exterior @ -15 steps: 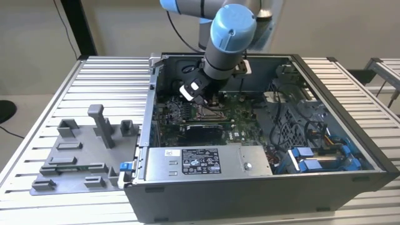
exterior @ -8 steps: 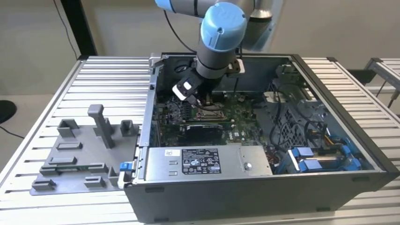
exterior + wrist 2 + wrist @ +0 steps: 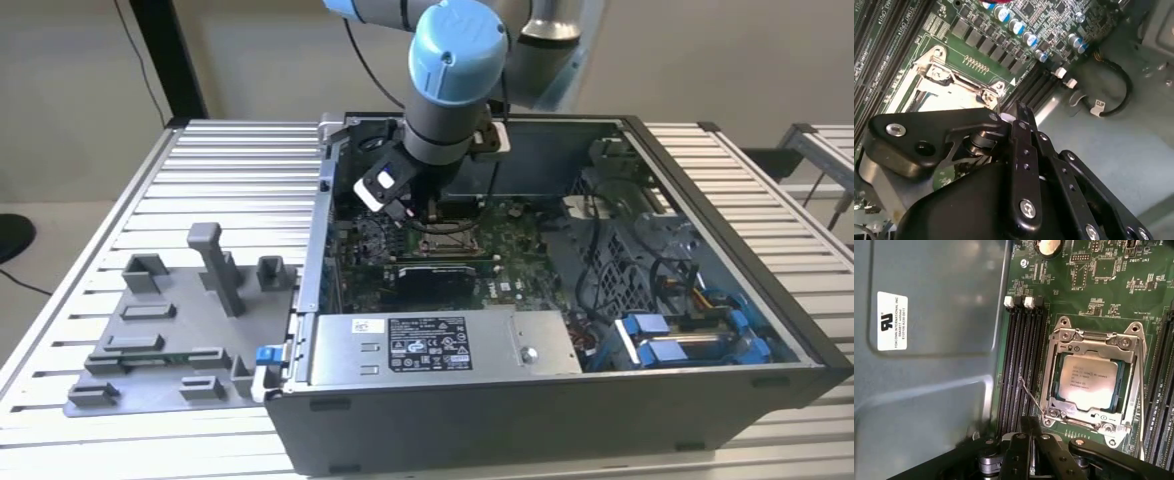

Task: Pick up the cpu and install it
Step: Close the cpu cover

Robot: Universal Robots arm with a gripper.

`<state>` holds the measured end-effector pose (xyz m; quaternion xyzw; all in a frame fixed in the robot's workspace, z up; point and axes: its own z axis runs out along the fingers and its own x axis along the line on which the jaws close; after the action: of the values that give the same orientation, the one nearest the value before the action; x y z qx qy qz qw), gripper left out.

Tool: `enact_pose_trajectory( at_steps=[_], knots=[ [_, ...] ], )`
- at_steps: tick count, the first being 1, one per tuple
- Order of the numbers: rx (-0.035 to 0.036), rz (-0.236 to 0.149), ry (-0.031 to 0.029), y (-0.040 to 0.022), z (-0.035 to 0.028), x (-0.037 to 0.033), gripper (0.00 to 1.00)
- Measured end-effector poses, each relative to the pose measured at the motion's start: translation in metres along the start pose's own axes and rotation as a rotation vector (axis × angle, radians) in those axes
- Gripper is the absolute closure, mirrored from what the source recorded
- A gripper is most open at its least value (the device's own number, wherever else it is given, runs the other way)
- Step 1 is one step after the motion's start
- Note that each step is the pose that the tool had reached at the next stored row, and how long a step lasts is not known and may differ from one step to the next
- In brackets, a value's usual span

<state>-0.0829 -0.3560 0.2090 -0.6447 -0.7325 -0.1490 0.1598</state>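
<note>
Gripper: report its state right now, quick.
Gripper: shut, holding nothing. The small silvery square cpu lies in the square metal-framed socket.

Counted one cpu (image 3: 1089,382), one socket (image 3: 1094,337), one case (image 3: 534,410), one grey tray (image 3: 147,350), one gripper (image 3: 1030,424), seemingly four memory slots (image 3: 1021,365) alongside.

We take this for a robotics lab: a robot arm (image 3: 454,70) over an open computer case (image 3: 534,410) on a slatted metal bench (image 3: 240,180), grey fixture tray (image 3: 147,340) alongside
</note>
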Motion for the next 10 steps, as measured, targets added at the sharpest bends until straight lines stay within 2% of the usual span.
enact_pose_trajectory(
  at_steps=[3,5,10],
  knots=[
    [0.0001,0.000,-0.0002,0.0013,0.0029,-0.0016,1.00],
    [0.0001,0.000,-0.0001,0.0046,0.0057,-0.0034,1.00],
    [0.0002,0.000,-0.0001,0.0220,0.0057,-0.0056,1.00]
  ],
)
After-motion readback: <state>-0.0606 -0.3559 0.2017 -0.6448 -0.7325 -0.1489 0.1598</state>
